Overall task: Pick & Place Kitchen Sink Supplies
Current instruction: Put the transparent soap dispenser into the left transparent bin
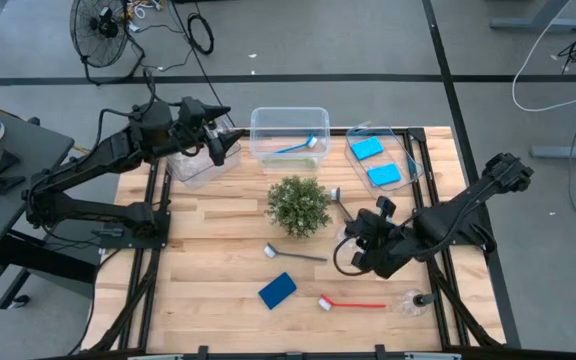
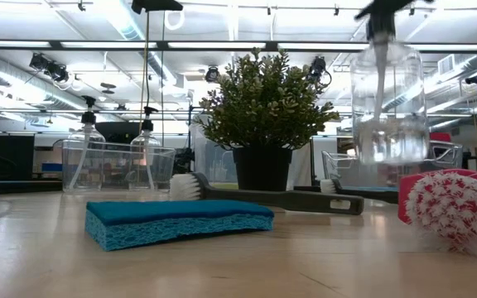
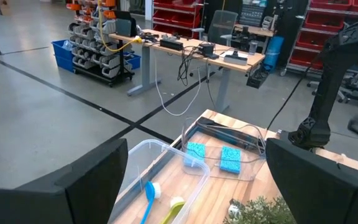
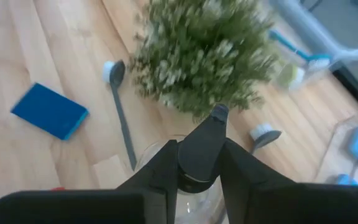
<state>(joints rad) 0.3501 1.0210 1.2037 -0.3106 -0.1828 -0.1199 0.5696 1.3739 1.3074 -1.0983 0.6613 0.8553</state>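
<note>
At the top centre of the high view we see a clear bin (image 1: pixel 289 137) on the bench (image 1: pixel 218 260); it holds a blue brush (image 1: pixel 298 147) and, as the left wrist view shows, also a yellow-green brush (image 3: pixel 173 209). To its right, a second clear bin (image 1: pixel 408 160) holds two blue sponges (image 1: pixel 366 148), side by side. A third bin (image 1: pixel 200 168) at the upper left is partly covered by the left gripper (image 1: pixel 218 147), which hangs over it with its fingers spread wide and empty; in the low view two bottles (image 2: pixel 83 153) stand in a bin at the left, behind its clear wall. The right gripper (image 1: pixel 360 243), at the lower right of the plant (image 1: pixel 298 205), is pinching a clear bottle (image 4: pixel 188 180) at its neck, and in the low view this bottle (image 2: pixel 387 103) hangs above the bench, its cap cut off by the frame's top edge. Loose on the bench are a blue sponge (image 1: pixel 277 290), a dark grey brush (image 1: pixel 293 254), a red brush (image 1: pixel 351 303) and one more bottle (image 1: pixel 414 300) standing upright at the lower right. Another grey brush (image 1: pixel 339 200) is half hidden beside the plant.
</note>
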